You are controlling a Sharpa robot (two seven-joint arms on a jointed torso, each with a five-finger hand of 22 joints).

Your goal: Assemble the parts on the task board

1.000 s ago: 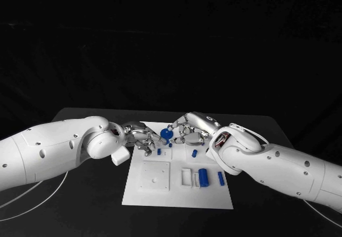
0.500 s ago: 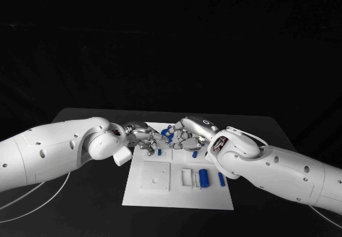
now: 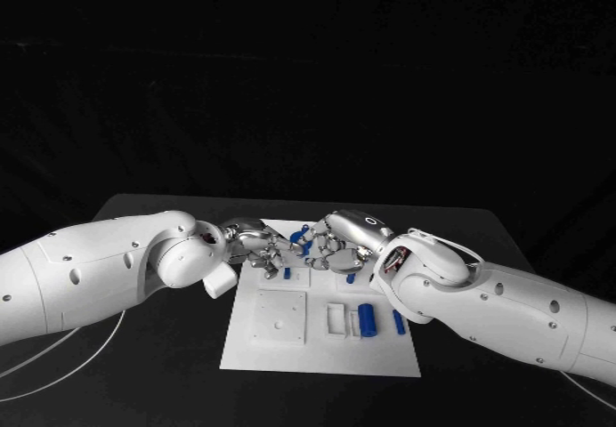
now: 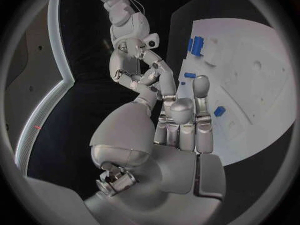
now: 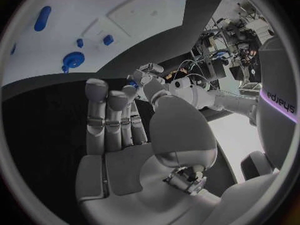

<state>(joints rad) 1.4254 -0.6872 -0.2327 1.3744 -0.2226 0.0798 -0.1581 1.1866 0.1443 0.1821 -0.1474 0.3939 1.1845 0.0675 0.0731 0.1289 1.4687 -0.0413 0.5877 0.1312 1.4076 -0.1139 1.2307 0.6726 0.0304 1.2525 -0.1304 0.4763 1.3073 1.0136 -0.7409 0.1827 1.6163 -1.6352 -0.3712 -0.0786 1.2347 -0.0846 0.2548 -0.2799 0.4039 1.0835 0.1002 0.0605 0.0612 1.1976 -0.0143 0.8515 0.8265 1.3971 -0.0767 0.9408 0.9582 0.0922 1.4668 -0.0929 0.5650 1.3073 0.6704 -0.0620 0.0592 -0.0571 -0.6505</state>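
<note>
Since a second ago both hands have closed in on each other at the far end of the task board (image 3: pixel 321 356). The round blue part (image 3: pixel 299 237), which sat clear between them, still sits in about the same place, tucked against the right hand's fingers.

Left hand (image 3: pixel 261 249): fingers curled over the board's far-left area. Can't tell whether they pinch anything. In the left wrist view that hand's (image 4: pixel 181 120) fingers run fairly straight and side by side, nothing visibly in them.

Right hand (image 3: pixel 336 245): fingers bunched by the round part; a grip isn't clear. In the right wrist view that hand's (image 5: pixel 119 130) fingers are upright, close together, palm bare, and the round part (image 5: pixel 72 61) lies on the board apart from them.

Remaining parts on the board:
- blue cylinder (image 3: pixel 366 319) at near right, long axis running near-to-far
- slimmer blue bar (image 3: pixel 398 322) just beside it on the right, lying parallel
- small blue peg (image 3: pixel 287 273) and another (image 3: pixel 349 277) standing near the hands

Handling, my read:
- small rigid plastic, light, smooth, so likely to slip or roll
- cylinder: pinch across the middle of its barrel, perpendicular to the long axis
- round part: grip by the rim
- not fragile, but easily knocked out of its seats

Board sits on the black counter (image 3: pixel 154 356).
</note>
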